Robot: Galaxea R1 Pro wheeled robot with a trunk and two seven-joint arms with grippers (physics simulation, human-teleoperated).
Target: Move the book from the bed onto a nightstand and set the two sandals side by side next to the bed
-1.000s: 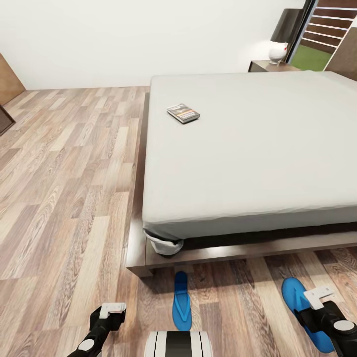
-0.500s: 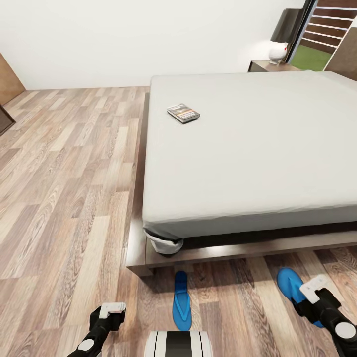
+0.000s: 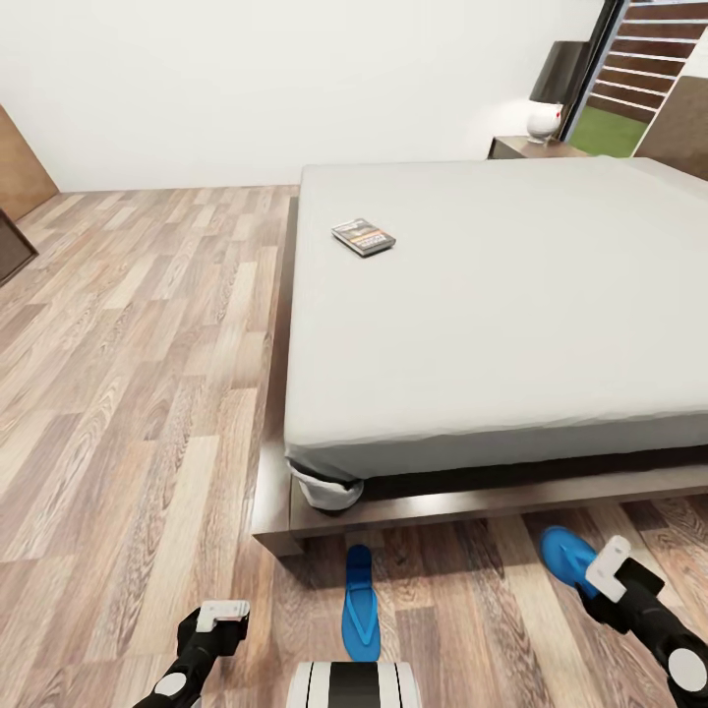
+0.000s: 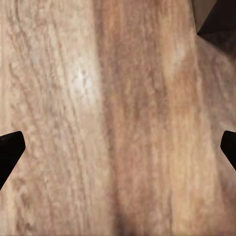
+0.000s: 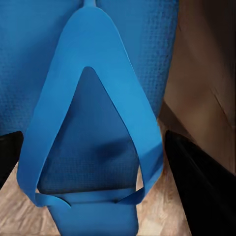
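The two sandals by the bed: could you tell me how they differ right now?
The left sandal lies bare and in full view below the bed's corner; the right sandal is partly covered by the right gripper. The left one points straight at the bed; the right one is angled. Both are bright blue flip-flops.

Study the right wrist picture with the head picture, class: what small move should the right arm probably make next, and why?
Probably keep the right pincer closed on the bright blue flip-flop and carry it on to its place. Its dark fingers are closed on either side of the strap, and the flip-flop moves with them. This sandal is well apart from the other blue flip-flop at the dark brown wooden bed frame.
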